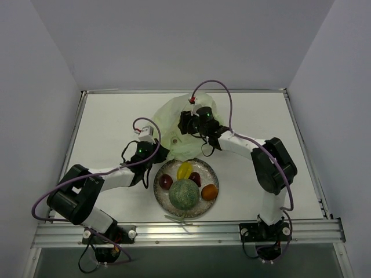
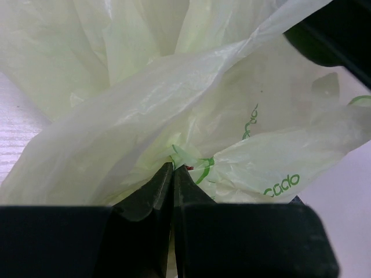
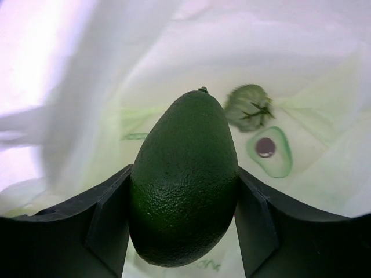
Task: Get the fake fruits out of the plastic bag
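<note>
The dark green fake avocado [image 3: 184, 179] stood stem-end up between the two fingers of the right gripper [image 3: 184, 194]. The jaws were spread just to the width of the fruit's belly and pressed it from both sides. All around it was the thin, pale green film of the plastic bag [image 1: 171, 119], so I took it to be down inside the bag, though from above I could not tell how deep.

The bag lay crumpled on the white table [image 1: 110, 133], at twelve o'clock from the speckled glass plate [image 1: 204, 207]. The right gripper reached into it from the three o'clock side.

At the bag's seven o'clock edge the left gripper [image 2: 173, 174] was clamped fully shut on a pinch of the film. To my eye it was there to anchor the bag, so that the fruit would come away without dragging the plastic along.

The other fruits lay on the plate:
- the netted green melon [image 1: 183, 193] towards six o'clock
- the orange [image 1: 209, 191] at three
- a yellow piece [image 1: 185, 170] at twelve
- two dark red pieces, one at ten [image 1: 166, 182] and one at one [image 1: 196, 178]

Judging by that, the avocado looked like the last fruit to fetch. The next move would call for a lift clear of the bag's mouth, then a carry towards the plate. Clinging film seemed the likeliest snag.
</note>
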Robot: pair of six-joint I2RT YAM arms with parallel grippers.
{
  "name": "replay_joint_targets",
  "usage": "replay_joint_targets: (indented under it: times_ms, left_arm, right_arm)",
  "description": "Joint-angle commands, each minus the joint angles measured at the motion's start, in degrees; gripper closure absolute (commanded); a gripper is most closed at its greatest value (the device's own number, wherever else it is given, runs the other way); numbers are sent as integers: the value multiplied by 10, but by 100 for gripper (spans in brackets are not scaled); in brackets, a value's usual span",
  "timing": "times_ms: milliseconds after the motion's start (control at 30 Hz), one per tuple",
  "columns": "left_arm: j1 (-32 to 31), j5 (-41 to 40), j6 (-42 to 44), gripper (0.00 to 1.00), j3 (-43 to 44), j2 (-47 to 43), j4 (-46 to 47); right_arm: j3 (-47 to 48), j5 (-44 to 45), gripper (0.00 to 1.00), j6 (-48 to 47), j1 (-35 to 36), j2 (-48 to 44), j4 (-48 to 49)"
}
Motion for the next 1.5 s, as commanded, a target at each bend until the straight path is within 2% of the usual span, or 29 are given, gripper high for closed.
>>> replay_joint_targets:
  times_ms: [0, 100, 267, 500, 667, 800, 967, 1033, 1100, 1167, 1200, 1300, 1400, 1467]
  left_arm:
    - [1, 1, 13, 98, 24, -22, 10]
    - [4, 1, 14, 98, 22, -28, 9]
    - [10, -16, 19, 98, 21, -29, 5]
    - [23, -14, 20, 98, 13, -56, 0]
    - [24, -14, 19, 98, 11, -62, 0]
    - [26, -15, 20, 98, 9, -64, 1]
    - [27, -13, 18, 98, 10, -49, 12]
    - [27, -8, 13, 98, 11, -35, 19]
    - [27, -5, 11, 98, 11, -27, 26]
    - [27, -5, 10, 98, 10, -25, 28]
    - [27, -5, 10, 98, 9, -28, 29]
    - [28, -5, 8, 98, 4, -38, 32]
    - [30, -5, 2, 98, 3, -41, 33]
    - [31, 18, -2, 98, 6, -37, 34]
  right_arm:
    - [-37, -93, 61, 14, 2, -68, 43]
    - [-95, -125, 60, 34, 3, -127, 71]
    - [-144, -149, 60, 48, 9, -219, 55]
    - [-272, -84, 59, 68, 36, -370, -5]
    - [-303, -81, 59, 60, 43, -394, -66]
    - [-297, -123, 62, 26, 64, -385, -104]
    - [-257, -106, 63, 5, 81, -393, -96]
    - [-212, -78, 65, 3, 67, -374, -96]
    - [-126, -80, 69, -2, 59, -327, -95]
    - [-39, -100, 70, -9, 58, -287, -84]
    - [-13, -114, 70, -6, 58, -250, -82]
    - [53, -151, 70, -3, 80, -216, -86]
    - [31, -139, 70, -3, 118, -243, -83]
    - [-3, -97, 70, 8, 145, -278, -76]
